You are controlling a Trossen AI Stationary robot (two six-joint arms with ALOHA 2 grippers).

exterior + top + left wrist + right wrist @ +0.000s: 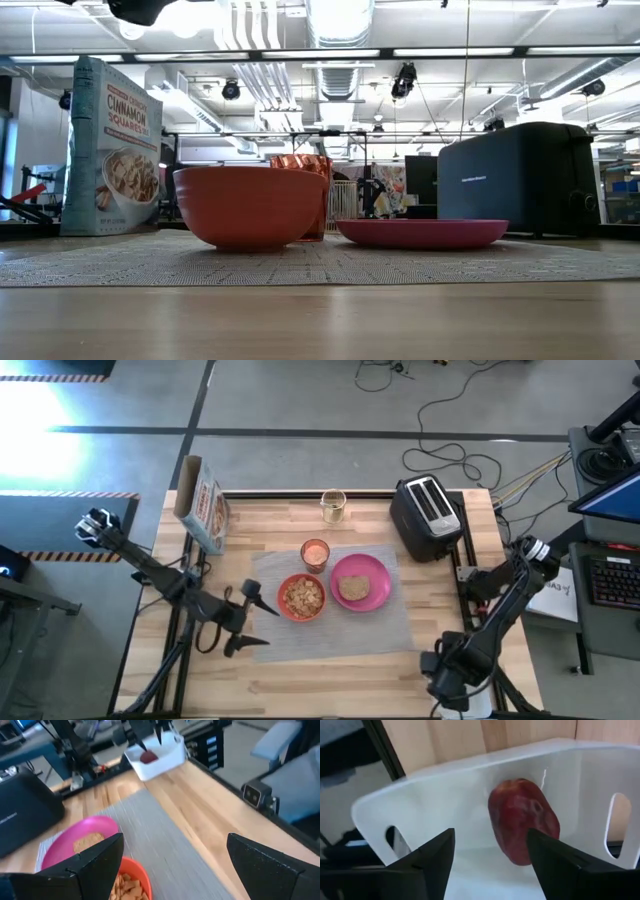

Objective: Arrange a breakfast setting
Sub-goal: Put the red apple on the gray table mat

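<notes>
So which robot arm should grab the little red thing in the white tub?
Probably the right one. The right gripper hangs open right over the dark-red item in the white tub by the table's edge. The left gripper is open too, but off beside the cereal bowl.

The left arm reached in from the table's left edge, bent at the elbow, its wrist high over the front-left part of the tabletop. The left gripper (262,624) pointed toward the middle of the table with its two dark fingers (90,855) spread wide apart. The right arm folded down along the table's right edge. The right gripper (490,852) hung at the front-right corner, its fingers parted, closed on nothing.
</notes>
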